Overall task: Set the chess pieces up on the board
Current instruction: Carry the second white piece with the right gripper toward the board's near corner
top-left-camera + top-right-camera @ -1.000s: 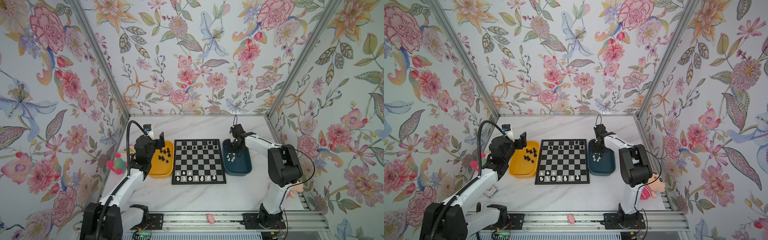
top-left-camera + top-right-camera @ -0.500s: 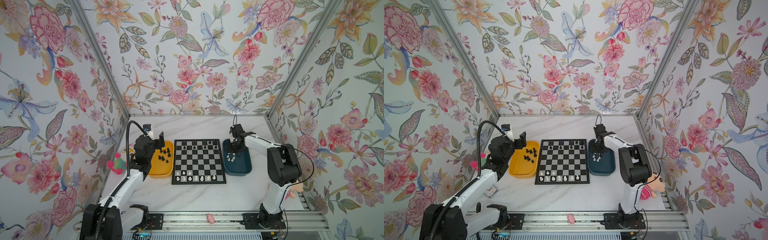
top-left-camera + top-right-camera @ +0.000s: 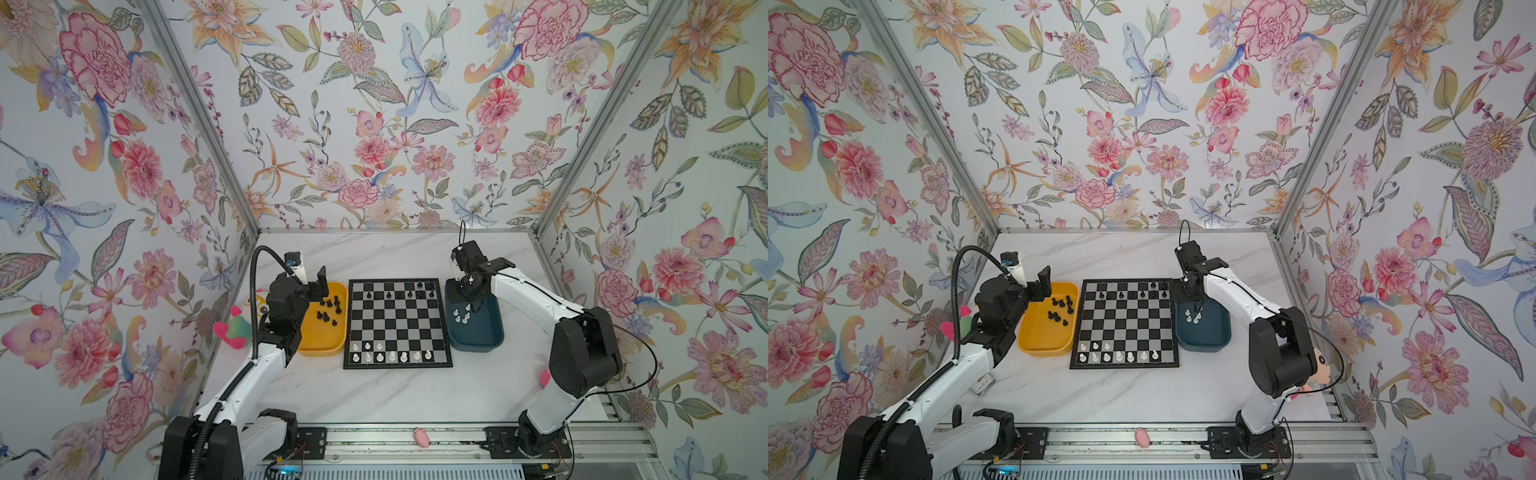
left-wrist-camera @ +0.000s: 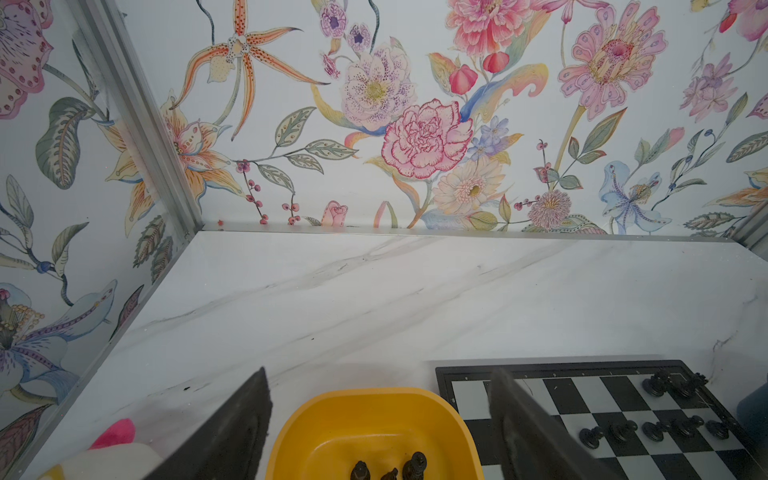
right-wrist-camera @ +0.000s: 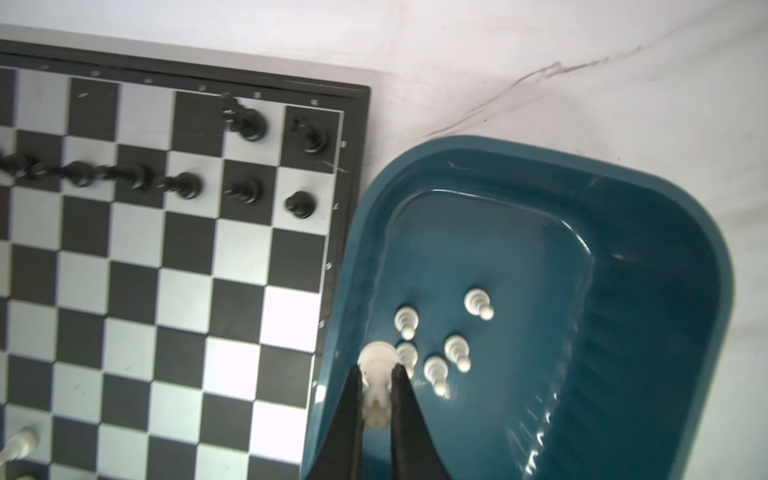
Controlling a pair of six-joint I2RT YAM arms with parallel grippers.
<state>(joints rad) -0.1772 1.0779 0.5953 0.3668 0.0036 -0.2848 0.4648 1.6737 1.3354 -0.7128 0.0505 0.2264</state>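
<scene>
One white plastic chess piece (image 5: 375,365) was pinched in the right gripper (image 5: 376,376) over the dark blue tray (image 5: 623,178), right of the black-and-silver board (image 3: 397,322), with the left gripper (image 4: 379,376) spread-jawed; next it likely needed a near-row square.

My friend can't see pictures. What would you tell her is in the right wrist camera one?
The right gripper is shut on a white chess piece over the dark blue tray, where five more white pieces sit. Beside the tray lies the board, with black pieces near one edge.
</scene>
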